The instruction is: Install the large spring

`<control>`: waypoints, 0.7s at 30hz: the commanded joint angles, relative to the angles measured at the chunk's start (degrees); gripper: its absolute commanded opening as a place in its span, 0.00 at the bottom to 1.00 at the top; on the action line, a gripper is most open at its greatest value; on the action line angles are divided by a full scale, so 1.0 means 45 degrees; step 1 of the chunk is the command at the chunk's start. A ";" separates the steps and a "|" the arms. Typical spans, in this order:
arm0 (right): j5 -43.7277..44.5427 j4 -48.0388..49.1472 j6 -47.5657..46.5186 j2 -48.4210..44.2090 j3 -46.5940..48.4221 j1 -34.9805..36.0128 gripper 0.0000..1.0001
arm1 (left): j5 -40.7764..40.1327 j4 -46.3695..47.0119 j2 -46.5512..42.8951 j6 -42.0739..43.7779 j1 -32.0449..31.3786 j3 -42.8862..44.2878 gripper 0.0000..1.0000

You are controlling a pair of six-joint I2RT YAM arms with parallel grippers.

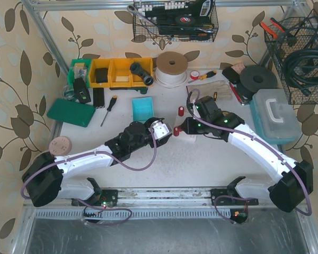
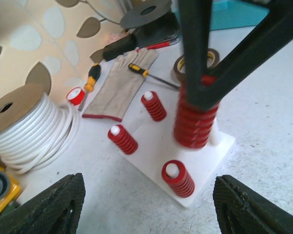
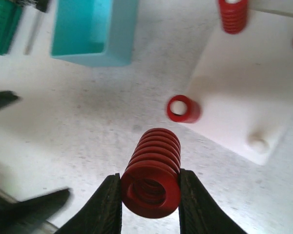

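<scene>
My right gripper [image 3: 150, 195] is shut on the large red spring [image 3: 152, 178] and holds it high above the white peg plate [image 3: 234, 97]. One bare white peg [image 3: 258, 145] stands near the plate's corner. In the left wrist view the large spring [image 2: 195, 122] hangs between the right arm's black fingers [image 2: 198, 53], high over the plate [image 2: 151, 146], which carries three small red springs [image 2: 178, 178] on pegs. My left gripper [image 2: 146, 214] is open and empty, close to the left of the plate. From above, both grippers meet at mid-table, with the large spring [image 1: 176, 132] between them.
A teal box [image 3: 95, 29] lies left of the plate. Behind the plate are a glove [image 2: 119, 87], a screwdriver [image 2: 90, 78], tape rolls [image 2: 185, 61] and a white cord spool [image 2: 29, 126]. Yellow bins [image 1: 114, 71] and a plastic case [image 1: 275, 114] line the back and right.
</scene>
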 commanded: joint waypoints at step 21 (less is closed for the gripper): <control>0.2612 -0.2649 -0.2406 0.1946 0.1510 -0.1129 0.08 | -0.2197 -0.0156 -0.2135 -0.0963 0.0593 -0.2265 0.75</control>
